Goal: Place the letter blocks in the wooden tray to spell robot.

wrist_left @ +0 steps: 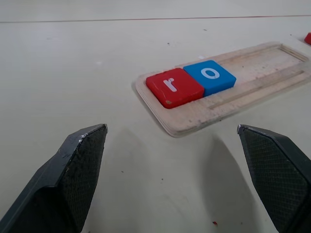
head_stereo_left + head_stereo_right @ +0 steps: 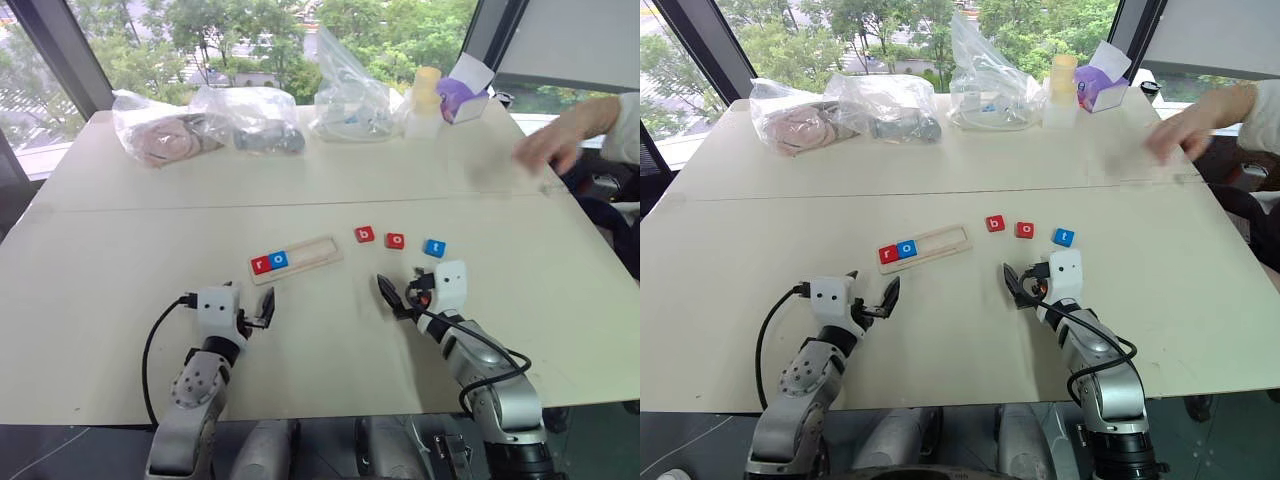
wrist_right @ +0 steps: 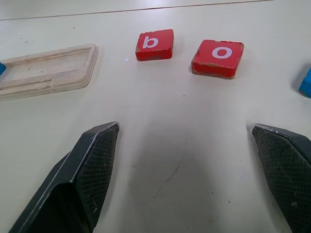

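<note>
- Risk: red "b" block [image 3: 154, 44] and red "o" block [image 3: 217, 58] lie near each other on the table; wide jaws coming down on "b" could nudge "o" or skid it off.
- Risk: two "o" tiles exist; grabbing red "o" before "b" would break the spelling, since "b" is judged next in order.
- Risk: wooden tray [image 2: 312, 251] sits loose and angled on the table; pushing a tile in could shove the tray or tilt the tile on its raised rim.
- Risk: a person's hand [image 2: 548, 147] is over the far right of the table, well apart from the blocks, could interfere if it reaches in.
- Tray contents: red "r" block [image 1: 174, 87] at the left end, blue "o" block [image 1: 210, 76] touching it; rest of the slot bare wood.
- Outside tray: "b", red "o", blue "t" block [image 2: 434, 247] in a row on the table right of the tray.
- Left gripper [image 2: 257, 313] spread wide, empty, near the tray's "r" end.
- Right gripper [image 2: 401, 296] spread wide, empty, near side of "b" and "o".
- Far edge: plastic bags [image 2: 208, 121] with contents, unclear what.
</note>
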`<action>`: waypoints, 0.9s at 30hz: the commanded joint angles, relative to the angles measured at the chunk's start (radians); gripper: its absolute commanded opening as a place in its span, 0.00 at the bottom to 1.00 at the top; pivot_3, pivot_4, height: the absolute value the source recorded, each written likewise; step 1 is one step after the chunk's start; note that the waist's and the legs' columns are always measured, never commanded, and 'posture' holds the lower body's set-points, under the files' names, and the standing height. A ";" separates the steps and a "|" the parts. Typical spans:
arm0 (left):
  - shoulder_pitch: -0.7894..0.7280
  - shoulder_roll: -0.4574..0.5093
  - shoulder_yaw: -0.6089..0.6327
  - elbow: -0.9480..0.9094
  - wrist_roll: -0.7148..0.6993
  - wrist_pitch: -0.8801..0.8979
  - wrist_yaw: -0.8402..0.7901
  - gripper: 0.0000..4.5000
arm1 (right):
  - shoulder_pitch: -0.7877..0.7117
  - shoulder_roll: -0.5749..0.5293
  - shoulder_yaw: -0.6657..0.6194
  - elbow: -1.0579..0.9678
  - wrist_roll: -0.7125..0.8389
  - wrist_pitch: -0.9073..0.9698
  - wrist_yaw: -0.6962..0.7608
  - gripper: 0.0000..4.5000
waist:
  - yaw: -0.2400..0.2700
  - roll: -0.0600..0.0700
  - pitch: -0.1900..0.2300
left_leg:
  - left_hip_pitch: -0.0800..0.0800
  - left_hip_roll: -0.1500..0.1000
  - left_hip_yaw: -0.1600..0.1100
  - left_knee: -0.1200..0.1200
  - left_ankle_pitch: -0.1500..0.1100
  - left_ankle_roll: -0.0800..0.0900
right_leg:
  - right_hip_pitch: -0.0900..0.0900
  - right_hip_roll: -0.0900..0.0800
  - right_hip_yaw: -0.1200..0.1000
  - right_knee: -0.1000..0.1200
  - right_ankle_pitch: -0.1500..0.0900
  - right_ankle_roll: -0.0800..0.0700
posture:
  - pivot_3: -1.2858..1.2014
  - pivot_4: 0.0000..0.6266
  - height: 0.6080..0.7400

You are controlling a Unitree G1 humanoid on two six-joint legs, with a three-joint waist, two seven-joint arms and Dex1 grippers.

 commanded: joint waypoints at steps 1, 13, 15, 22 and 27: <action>-0.028 0.006 0.006 -0.022 0.001 -0.011 -0.002 1.00 | -0.012 -0.003 -0.009 -0.030 0.001 -0.010 -0.001 0.98 | 0.000 0.000 0.000 | 0.000 0.000 0.000 0.000 0.000 0.000 | 0.000 0.000 0.000 0.000 0.000 0.000 | 0.52 0.24 1.00; -0.041 0.014 0.007 -0.044 -0.001 -0.002 -0.015 1.00 | -0.022 0.015 -0.005 -0.012 -0.002 -0.027 -0.012 0.98 | 0.000 0.000 0.000 | 0.000 0.000 0.000 0.000 0.000 0.000 | 0.000 0.000 0.000 0.000 0.000 0.000 | 0.52 0.24 1.00; -0.042 0.015 0.008 -0.047 -0.002 0.001 -0.015 1.00 | -0.023 0.016 -0.003 -0.009 -0.003 -0.030 -0.012 0.98 | -0.001 0.000 0.000 | 0.000 0.000 0.000 0.000 0.000 0.000 | 0.000 0.000 0.000 0.000 0.000 0.000 | 0.52 0.24 1.00; -0.044 0.023 0.010 -0.051 -0.003 0.008 -0.020 1.00 | -0.030 0.015 0.007 0.004 -0.011 -0.046 -0.005 0.98 | -0.001 0.000 0.000 | 0.000 0.000 0.000 0.000 0.000 0.000 | 0.000 0.000 0.000 0.000 0.000 0.000 | 0.52 0.24 1.00; -0.055 0.038 0.022 -0.062 -0.027 0.025 -0.040 1.00 | -0.042 -0.026 0.024 0.004 -0.037 -0.068 0.034 0.98 | -0.001 0.000 0.000 | 0.000 0.000 0.000 0.000 0.000 0.000 | 0.000 0.000 0.000 0.000 0.000 0.000 | 0.52 0.24 1.00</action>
